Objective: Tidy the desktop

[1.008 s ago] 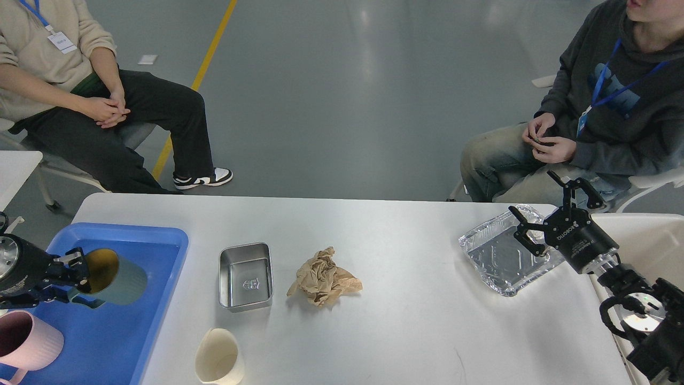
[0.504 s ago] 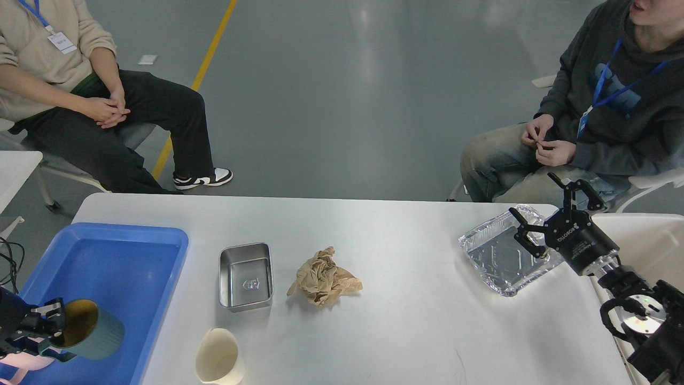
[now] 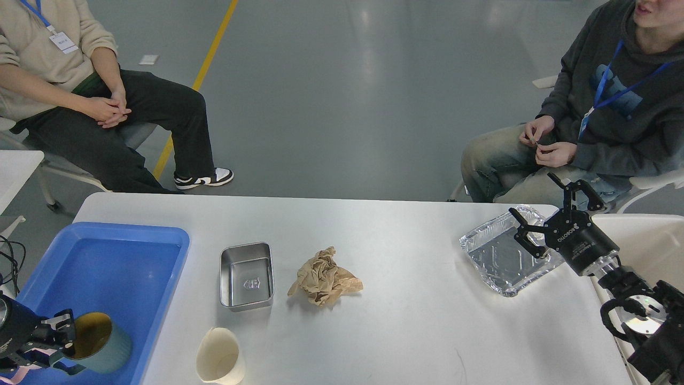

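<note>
The white desktop (image 3: 417, 321) fills the lower half of the head view. On it lie a crumpled brown paper (image 3: 324, 277) in the middle, a steel rectangular box (image 3: 246, 275) left of it, a cream cup (image 3: 218, 357) standing upright at the front, and a foil tray (image 3: 499, 256) at the right. My left gripper (image 3: 63, 341) is shut on the rim of a grey-green cup (image 3: 99, 344), held tilted over the near end of the blue tray (image 3: 123, 251). My right gripper (image 3: 548, 208) is open and empty above the foil tray's far right corner.
Two people sit beyond the table's far edge, one at the left (image 3: 64, 96) and one at the right (image 3: 598, 123). A cream-white bin (image 3: 649, 235) stands at the table's right end. A second white table's corner (image 3: 18, 163) shows at the far left.
My left gripper with the grey-green cup moved from the tray's middle toward the near left corner. The pink cup at the bottom left is now mostly hidden behind my left gripper. The right arm has not moved.
</note>
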